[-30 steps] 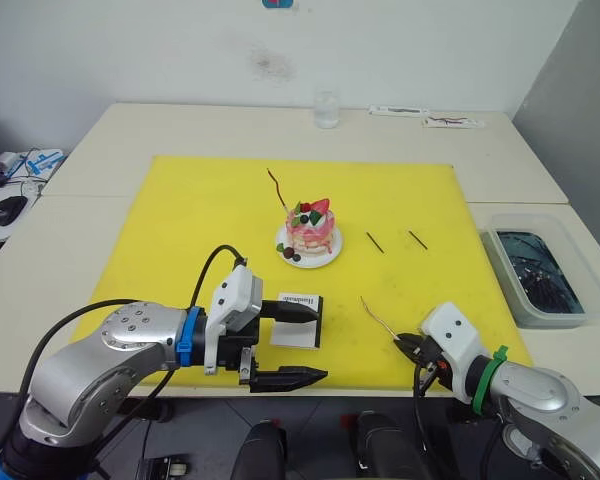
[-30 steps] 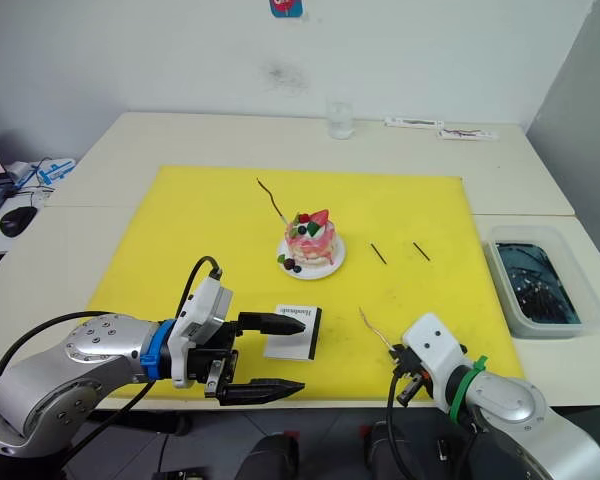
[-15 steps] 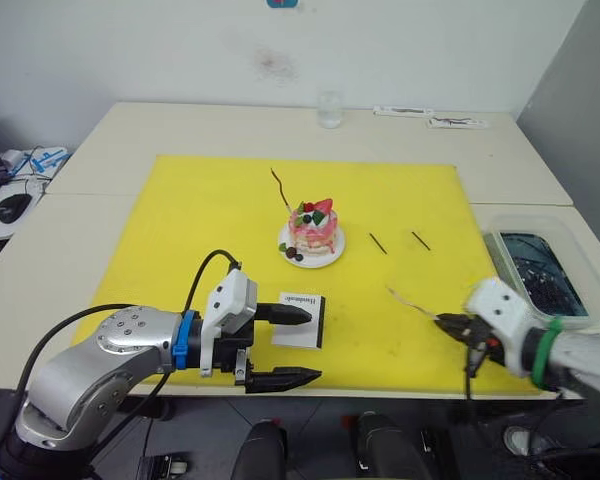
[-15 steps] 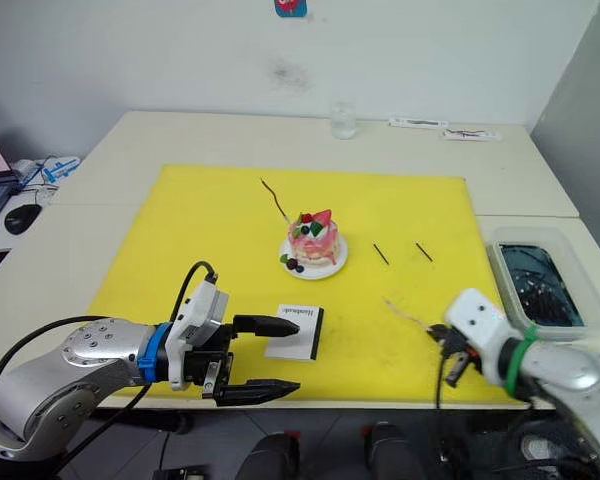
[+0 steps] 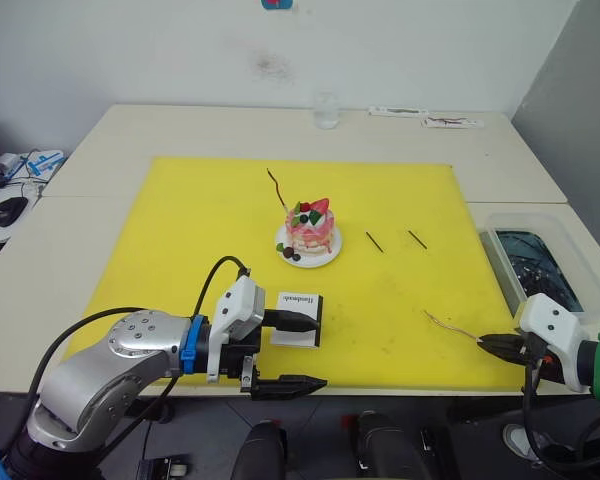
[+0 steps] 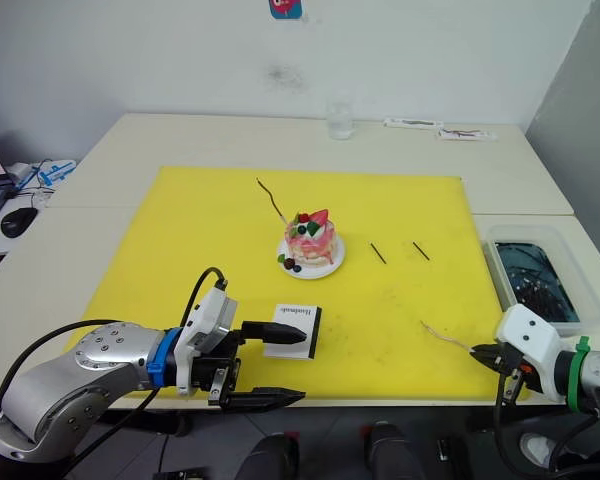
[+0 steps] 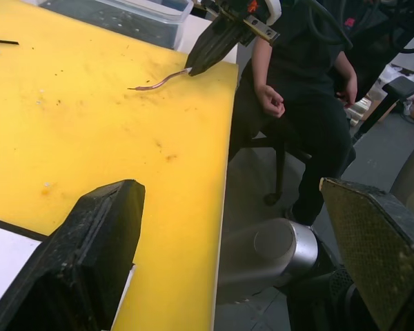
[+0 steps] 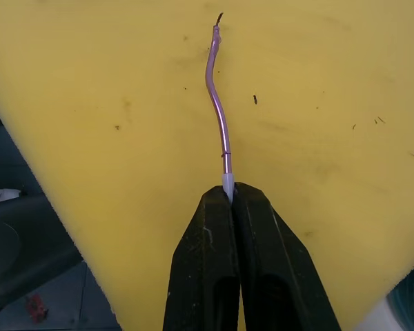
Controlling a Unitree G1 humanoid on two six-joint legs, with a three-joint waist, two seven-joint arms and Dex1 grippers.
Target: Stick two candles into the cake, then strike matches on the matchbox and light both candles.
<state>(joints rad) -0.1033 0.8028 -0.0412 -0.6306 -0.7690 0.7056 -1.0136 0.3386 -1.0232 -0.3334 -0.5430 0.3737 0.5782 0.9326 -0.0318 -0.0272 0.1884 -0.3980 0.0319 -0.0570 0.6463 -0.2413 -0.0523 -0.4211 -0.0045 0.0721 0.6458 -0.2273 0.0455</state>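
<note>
Head-camera scene. A yellow mat (image 5: pixel 180 230) covers the middle of the pale desk (image 5: pixel 130 130). Near the mat's centre stands the cake (image 5: pixel 310 228) on its white plate (image 5: pixel 325 256); the dark red candle (image 5: pixel 276 187) is stuck into the cake at about 10 o'clock and leans away from it. The two matches (image 5: pixel 375 242) (image 5: pixel 417 239) lie on the mat at 3 o'clock from the cake, near each other but apart. The matchbox (image 5: pixel 298 318) lies flat on the mat at 6 o'clock from the cake.

Left claw (image 5: pixel 290 350): fingers wide apart, holding nothing. One finger lies over the matchbox; the other hangs off the front edge of the mat.

Right claw (image 5: pixel 483 343): fingers pressed together on the pale end of the second candle (image 6: pixel 445 336), at the mat's front right corner. The right wrist view shows the candle's wavy length reaching out from the fingertips (image 8: pixel 224 200) over the mat; whether its far tip touches the mat cannot be told.

Containers. A clear plastic tub (image 5: pixel 533 262) sits on the desk beside the mat's right edge and holds dark contents that cannot be made out. A small clear glass (image 5: pixel 326 110) stands at the far side of the desk, at 12 o'clock from the cake; its contents cannot be told. Two flat packets (image 5: pixel 400 111) (image 5: pixel 454 122) lie to the right of the glass.

A seated person in dark clothing (image 7: pixel 310 103) shows in the left wrist view, beyond the desk edge.
</note>
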